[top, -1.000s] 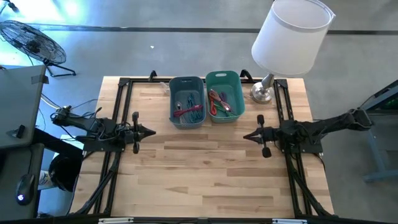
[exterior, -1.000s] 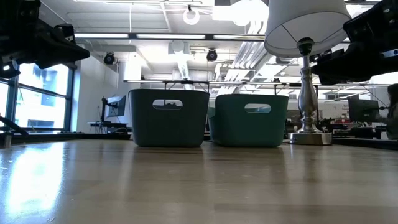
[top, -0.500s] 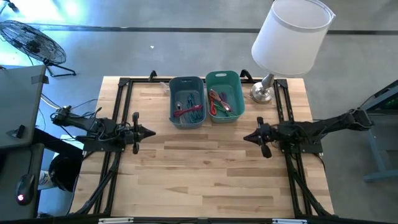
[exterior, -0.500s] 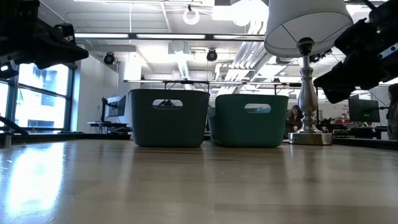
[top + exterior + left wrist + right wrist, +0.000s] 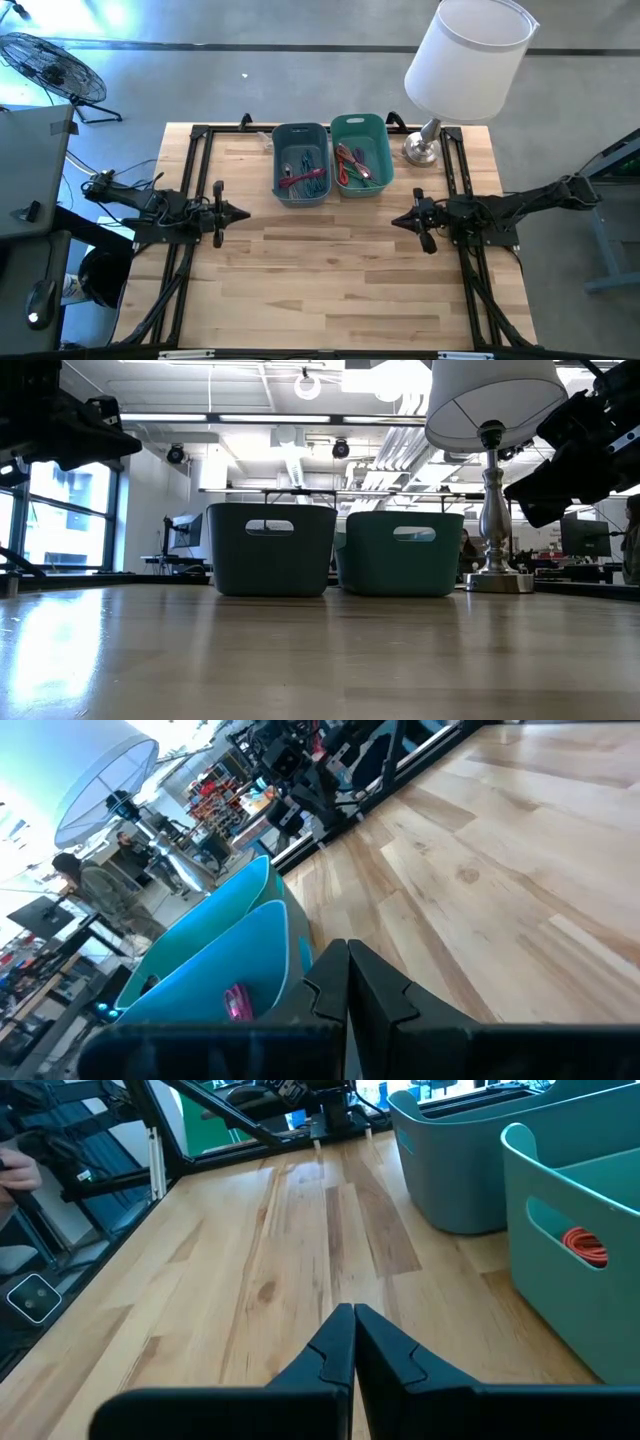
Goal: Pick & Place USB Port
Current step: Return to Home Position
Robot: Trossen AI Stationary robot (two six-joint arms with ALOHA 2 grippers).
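Right gripper (image 5: 397,221) has settled slightly lower, facing the left gripper (image 5: 245,212), both closed and empty; charger cables (image 5: 306,181) lie in the blue bin (image 5: 301,128) and green bin (image 5: 361,119), so sorting looks finished

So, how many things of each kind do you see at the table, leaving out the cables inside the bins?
Bins: 2 (blue bin, green bin)
Lamps: 1 (table lamp)
End effectors: 2 (left end effector, right end effector, both shut)
Total: 5
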